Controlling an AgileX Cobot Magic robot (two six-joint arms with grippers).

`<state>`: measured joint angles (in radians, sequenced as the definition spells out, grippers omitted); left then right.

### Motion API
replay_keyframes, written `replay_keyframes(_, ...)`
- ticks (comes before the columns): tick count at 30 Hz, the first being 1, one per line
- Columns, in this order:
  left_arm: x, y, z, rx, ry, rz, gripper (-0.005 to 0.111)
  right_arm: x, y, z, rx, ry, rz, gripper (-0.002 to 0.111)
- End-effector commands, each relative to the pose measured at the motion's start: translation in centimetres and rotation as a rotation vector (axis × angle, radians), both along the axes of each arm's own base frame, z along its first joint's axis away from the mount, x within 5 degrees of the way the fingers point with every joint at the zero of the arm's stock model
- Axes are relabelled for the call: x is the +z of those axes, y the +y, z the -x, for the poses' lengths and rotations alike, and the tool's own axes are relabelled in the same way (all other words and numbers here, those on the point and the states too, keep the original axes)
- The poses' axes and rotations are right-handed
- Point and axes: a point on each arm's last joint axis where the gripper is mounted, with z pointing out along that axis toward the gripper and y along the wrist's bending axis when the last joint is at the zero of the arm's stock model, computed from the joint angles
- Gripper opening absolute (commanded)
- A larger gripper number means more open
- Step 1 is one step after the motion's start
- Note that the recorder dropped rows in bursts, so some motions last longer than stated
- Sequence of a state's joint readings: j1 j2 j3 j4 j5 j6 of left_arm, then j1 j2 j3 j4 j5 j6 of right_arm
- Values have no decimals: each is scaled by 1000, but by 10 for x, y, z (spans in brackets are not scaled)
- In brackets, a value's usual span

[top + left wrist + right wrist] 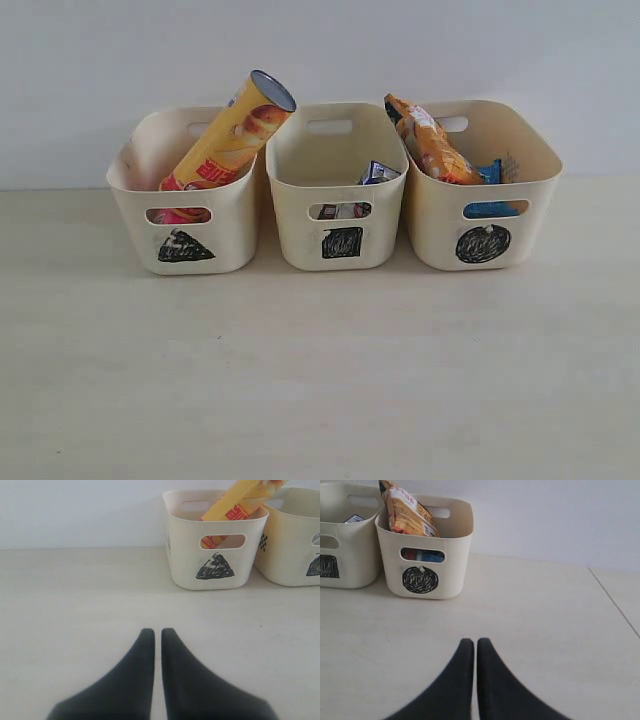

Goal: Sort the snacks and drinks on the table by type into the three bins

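1. Three cream bins stood in a row at the far side of the table (320, 380): triangle bin (232, 200) left, square bin (300, 215) middle, circle bin (432, 215) right.
2. The yellow-and-red tube (232, 138) leaned in the triangle bin, its top poking above the rim; pink packaging (180, 215) showed through the handle cut-out.
3. The small carton (378, 172) sat in the square bin.
4. The orange bag (432, 145) and a blue-and-white bag (490, 175) sat in the circle bin.
5. The left gripper (157, 632) and right gripper (471, 642) hung over bare table nearer than the bins, fingers clenched together on nothing.
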<state>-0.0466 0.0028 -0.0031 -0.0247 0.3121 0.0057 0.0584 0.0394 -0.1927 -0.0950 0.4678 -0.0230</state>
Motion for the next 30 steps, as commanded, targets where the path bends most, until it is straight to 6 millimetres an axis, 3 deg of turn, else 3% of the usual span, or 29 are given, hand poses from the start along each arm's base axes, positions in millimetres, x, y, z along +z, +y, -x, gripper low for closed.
replay_keyframes(1, -1, 0, 0, 2, -2, -1, 4, -15, 1, 0, 3, -13, -9, 0)
replay_keyframes(10, -1, 0, 0, 2, -2, -1, 4, -53, 2, -7, -2, 49, -67, 0)
replay_keyframes(30, -1, 0, 0, 2, -2, -1, 4, -49, 3, -8, 3, 12, -73, 0)
